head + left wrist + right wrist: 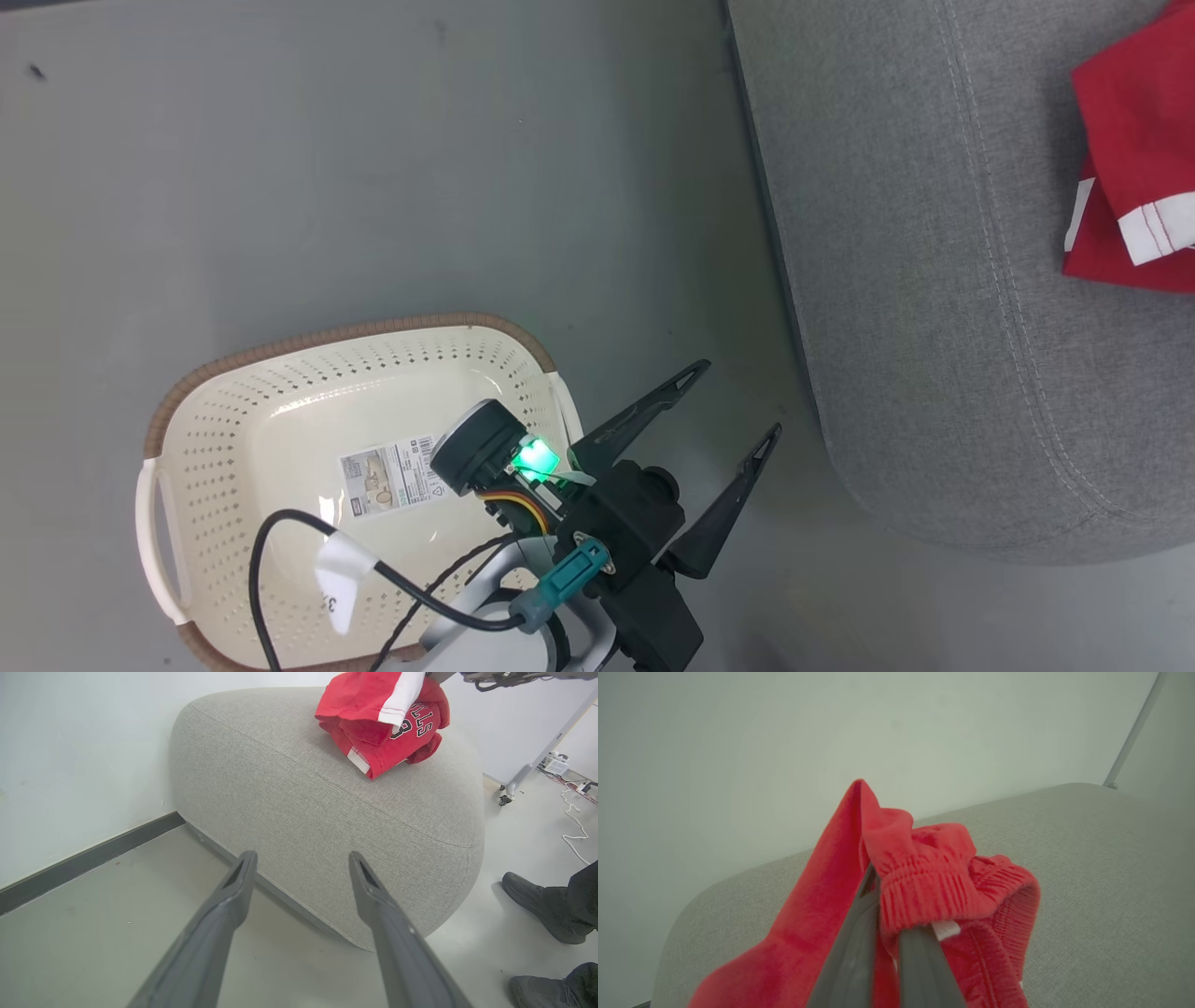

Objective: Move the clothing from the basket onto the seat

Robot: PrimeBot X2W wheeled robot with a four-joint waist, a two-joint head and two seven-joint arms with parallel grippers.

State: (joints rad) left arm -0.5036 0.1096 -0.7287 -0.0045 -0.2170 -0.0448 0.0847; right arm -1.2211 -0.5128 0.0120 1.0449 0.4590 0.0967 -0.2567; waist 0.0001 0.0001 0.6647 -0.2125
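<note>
**Red clothing (pixel 380 723) on the grey seat (pixel 289 793), right claw (pixel 887 924) clamped on it**

We found the clothing heaped on top of the seat, at the upper right of the left wrist view and at the right edge of the head view. One white-striped fold rose out of the frame's top. In the right wrist view, the right claw was pinched shut on a ribbed red waistband just above the cushion.

At the lower centre of the head view, the left claw (pixel 740 398) stood wide open and empty, over the floor between the basket (pixel 308 439) and the seat. What we could see of the basket's bottom held no cloth, only a label.

We judged the release to be the main risk. If the arm pulled away with the claw shut, or the elastic caught on a finger, the heap could be dragged toward the seat's rounded edge and slide to the floor.
</note>
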